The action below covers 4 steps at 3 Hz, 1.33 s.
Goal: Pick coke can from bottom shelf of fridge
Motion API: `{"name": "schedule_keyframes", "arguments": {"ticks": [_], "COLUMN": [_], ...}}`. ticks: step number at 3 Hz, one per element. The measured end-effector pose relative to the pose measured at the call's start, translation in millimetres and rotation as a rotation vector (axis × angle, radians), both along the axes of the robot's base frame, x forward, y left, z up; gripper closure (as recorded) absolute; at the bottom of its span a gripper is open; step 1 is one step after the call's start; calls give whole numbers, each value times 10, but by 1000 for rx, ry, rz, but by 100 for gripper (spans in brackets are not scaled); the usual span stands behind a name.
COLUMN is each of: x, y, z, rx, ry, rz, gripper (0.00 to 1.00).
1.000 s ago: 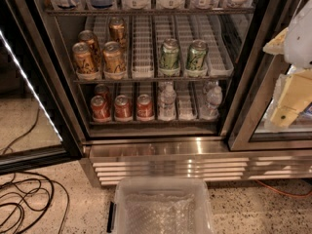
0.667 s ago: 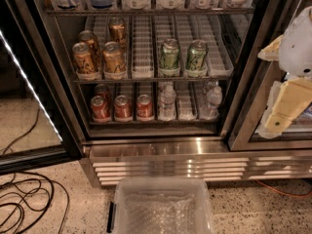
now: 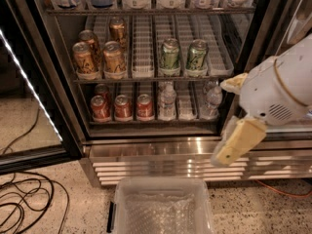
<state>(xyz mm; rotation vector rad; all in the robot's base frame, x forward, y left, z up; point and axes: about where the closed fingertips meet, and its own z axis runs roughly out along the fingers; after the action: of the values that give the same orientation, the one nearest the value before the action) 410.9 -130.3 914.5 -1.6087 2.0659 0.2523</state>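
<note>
The fridge (image 3: 161, 161) stands open in the camera view. On its bottom shelf (image 3: 156, 123), three red coke cans stand at the front left: one (image 3: 100, 108), a second (image 3: 122, 107) and a third (image 3: 145, 106). Another red can (image 3: 102, 89) stands behind them. My gripper (image 3: 230, 115) hangs at the right, in front of the fridge's right door frame, level with the bottom shelf. It is to the right of the cans and apart from them. Its yellowish fingers (image 3: 237, 141) are spread open and hold nothing.
Clear water bottles (image 3: 167, 101) (image 3: 210, 98) stand right of the coke cans. Gold-brown cans (image 3: 113, 59) and green cans (image 3: 170, 55) fill the shelf above. A clear plastic bin (image 3: 163, 206) sits on the floor before the grille. Cables (image 3: 22, 201) lie at the left, below the open door (image 3: 29, 84).
My arm and gripper have moved left and downward from the right edge, further into view in front of the fridge. The cans have not moved.
</note>
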Motion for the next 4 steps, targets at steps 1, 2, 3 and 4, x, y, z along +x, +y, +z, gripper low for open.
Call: {"name": "schedule_keyframes", "arguments": {"ticks": [1,2,3,4], "x": [-3,70,145,284], "y": [374,732,1069,1428], "z": [-181,-315,-466,-701], "rx": [176,330,383,410], "ry": [-26,-58,-93,-134], "rz": [-37,-81,-135,-199], "gripper": [0,0,0,0]}}
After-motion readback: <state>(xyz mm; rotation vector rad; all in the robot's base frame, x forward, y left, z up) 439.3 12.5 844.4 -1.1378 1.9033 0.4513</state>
